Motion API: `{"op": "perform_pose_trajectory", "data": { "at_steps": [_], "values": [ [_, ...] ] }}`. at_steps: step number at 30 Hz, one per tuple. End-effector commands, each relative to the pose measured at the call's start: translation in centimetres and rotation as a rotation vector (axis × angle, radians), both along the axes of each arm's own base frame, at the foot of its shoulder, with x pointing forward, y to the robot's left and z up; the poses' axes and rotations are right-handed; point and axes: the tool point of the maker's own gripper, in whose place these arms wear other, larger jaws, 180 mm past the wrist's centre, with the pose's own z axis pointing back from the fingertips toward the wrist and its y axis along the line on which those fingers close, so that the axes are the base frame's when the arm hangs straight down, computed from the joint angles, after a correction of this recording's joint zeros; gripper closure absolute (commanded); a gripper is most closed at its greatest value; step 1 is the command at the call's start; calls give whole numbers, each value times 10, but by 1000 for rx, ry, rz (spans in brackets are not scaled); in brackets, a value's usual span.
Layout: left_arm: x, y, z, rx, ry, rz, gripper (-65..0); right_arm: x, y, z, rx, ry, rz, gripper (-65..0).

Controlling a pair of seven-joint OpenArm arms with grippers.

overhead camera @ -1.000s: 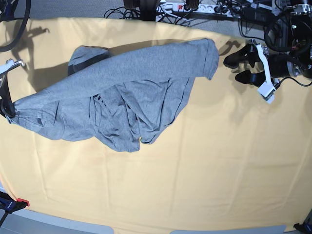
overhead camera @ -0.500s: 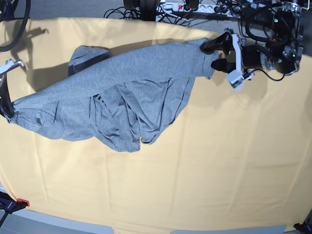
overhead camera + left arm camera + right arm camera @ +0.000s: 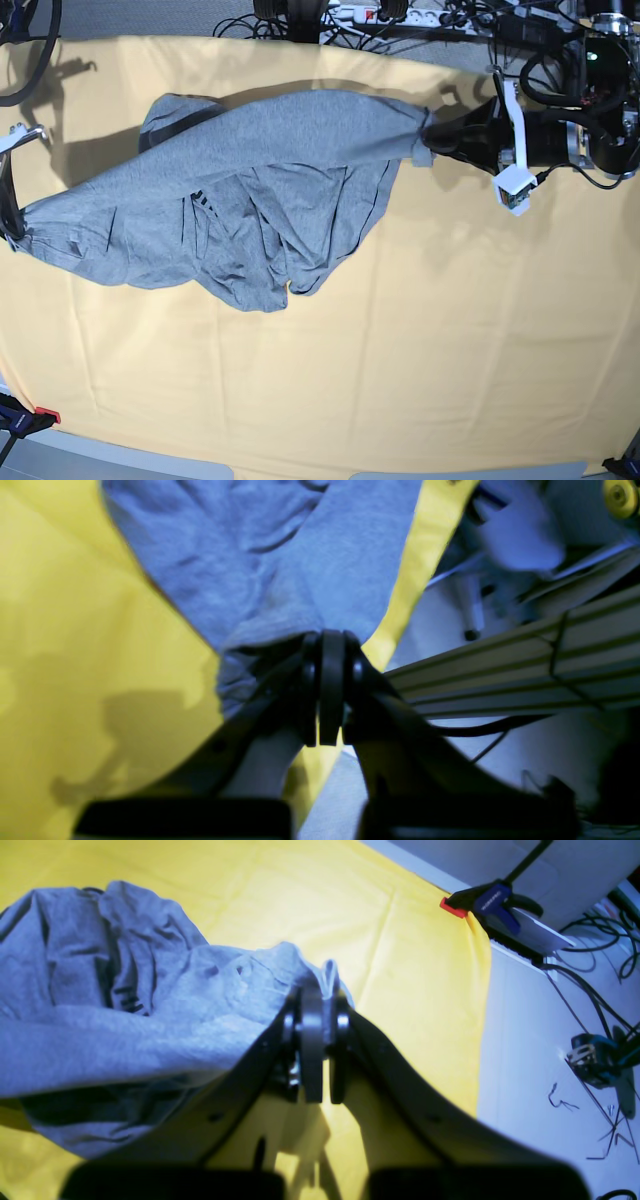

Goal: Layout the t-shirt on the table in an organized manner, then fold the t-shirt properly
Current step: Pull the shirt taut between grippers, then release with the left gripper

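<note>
The heather-grey t-shirt (image 3: 250,190) lies bunched and stretched across the far half of the table (image 3: 400,340), with a bit of dark lettering showing among its folds. My left gripper (image 3: 430,135) is shut on the t-shirt's right end near the table's far edge; in the left wrist view the black fingertips (image 3: 327,680) pinch gathered grey cloth (image 3: 280,580). At the table's left edge my right gripper (image 3: 14,228) is shut on the t-shirt's other end; in the right wrist view its gripper (image 3: 315,1005) clamps a fold of cloth (image 3: 150,1005).
Cables and a power strip (image 3: 400,15) run behind the table's far edge. A red and blue clamp (image 3: 480,902) grips the table's corner, seen also at the near left as a clamp (image 3: 30,418). The table edge drops off close to both grippers.
My left gripper came in from the right, open, closed on the t-shirt's right end and has gathered it slightly leftward, bowing the upper edge. The right gripper has stayed put.
</note>
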Motion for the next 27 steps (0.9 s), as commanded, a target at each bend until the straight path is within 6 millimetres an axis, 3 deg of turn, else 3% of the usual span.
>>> {"op": "perform_pose_trajectory", "data": {
  "at_steps": [1, 9, 12, 18, 24, 27],
  "values": [
    [5, 2, 15, -14, -51, 3, 0, 2, 1, 12, -10, -45, 16, 0],
    [31, 45, 43, 31, -186, 160, 0, 1, 1, 11, 6, -43, 7, 0],
    [30, 52, 44, 60, -188, 166, 0, -3, -18, 8, -22, -22, -86, 0],
    [-2, 36, 39, 122, -169, 66, 0, -28, -63, 4, -48, 26, -305, 0],
    [-47, 16, 43, 232, -184, -122, 0, -54, -81, 6, -59, 57, -366, 0],
    [-58, 19, 38, 259, -145, -153, 0, -67, -82, -1, -77, 117, -357, 0]
  ]
}}
